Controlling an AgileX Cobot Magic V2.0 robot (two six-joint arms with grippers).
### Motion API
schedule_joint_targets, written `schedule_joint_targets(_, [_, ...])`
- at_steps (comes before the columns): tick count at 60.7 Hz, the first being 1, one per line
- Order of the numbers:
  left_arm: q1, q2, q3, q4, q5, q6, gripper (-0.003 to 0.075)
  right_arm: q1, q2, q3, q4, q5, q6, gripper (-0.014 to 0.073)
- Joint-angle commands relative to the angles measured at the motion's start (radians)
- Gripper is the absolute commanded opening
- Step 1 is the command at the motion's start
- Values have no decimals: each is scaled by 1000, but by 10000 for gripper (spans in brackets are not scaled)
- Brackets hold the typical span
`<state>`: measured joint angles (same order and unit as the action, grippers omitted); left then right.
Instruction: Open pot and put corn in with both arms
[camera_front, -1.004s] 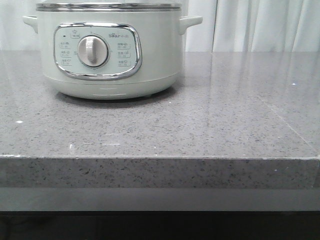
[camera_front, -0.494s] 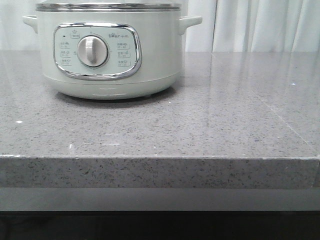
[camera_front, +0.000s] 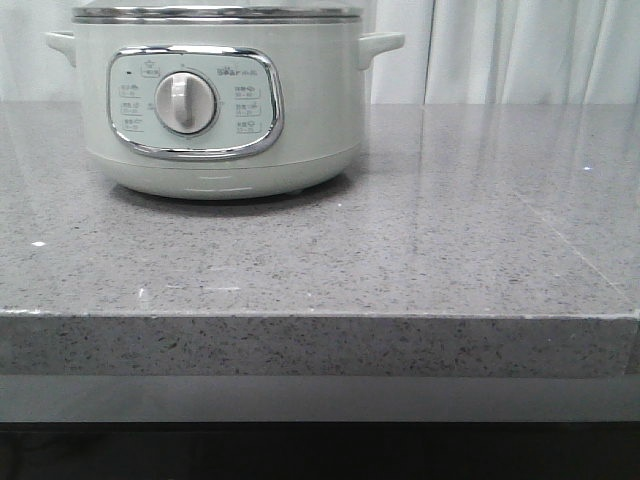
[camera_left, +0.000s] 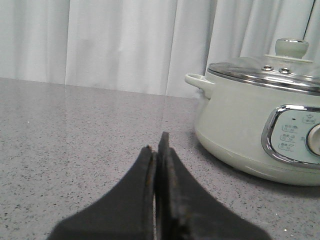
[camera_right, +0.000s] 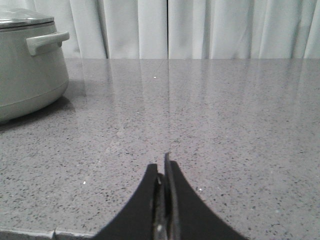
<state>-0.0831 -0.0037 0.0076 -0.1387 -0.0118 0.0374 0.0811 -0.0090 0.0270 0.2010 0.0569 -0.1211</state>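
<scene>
Both pairs of jaws are seen pressed together, with nothing held between them. The left gripper (camera_left: 159, 150) is positioned low over the counter (camera_front: 430, 250), with the pot (camera_left: 260, 125) ahead of it and offset to one side. The right gripper (camera_right: 164, 167) is likewise kept low and clear of the pot's other flank. This arrangement is judged to be a ready stance: each arm is placed on its own side, so that the lid can be lifted by one while the corn is handled by the other.

The pot is set toward the far left of the counter, its control panel (camera_front: 195, 103) turned to face the robot. The lid (camera_left: 265, 72) is seated, and its knob (camera_left: 292, 47) is left accessible from above. The corn is not visible in any view.

The pot body is smooth, rounded and pale green, with a chrome-framed panel and a steel lid rim. The counter is polished grey speckled stone, faintly reflective. The finger pads are dark and matte.
</scene>
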Motion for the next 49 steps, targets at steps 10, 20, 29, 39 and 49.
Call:
schedule_joint_targets(10, [3, -19, 3, -6, -83, -1, -20, -1, -25, -1, 0, -87, -3, -67])
schedule_joint_targets(20, [3, -19, 3, -6, -83, -1, -20, 0, -25, -1, -11, -108, 1, -67])
schedule_joint_targets(29, [3, -19, 3, -6, -83, -1, -20, -19, -25, 0, -156, -181, 150, -67])
schedule_joint_targets(39, [3, -19, 3, -6, -83, -1, -20, -40, -25, 0, -181, -215, 183, -67])
schedule_joint_targets(49, [3, -19, 3, -6, -83, -1, -20, -48, -25, 0, -181, -201, 183, -67])
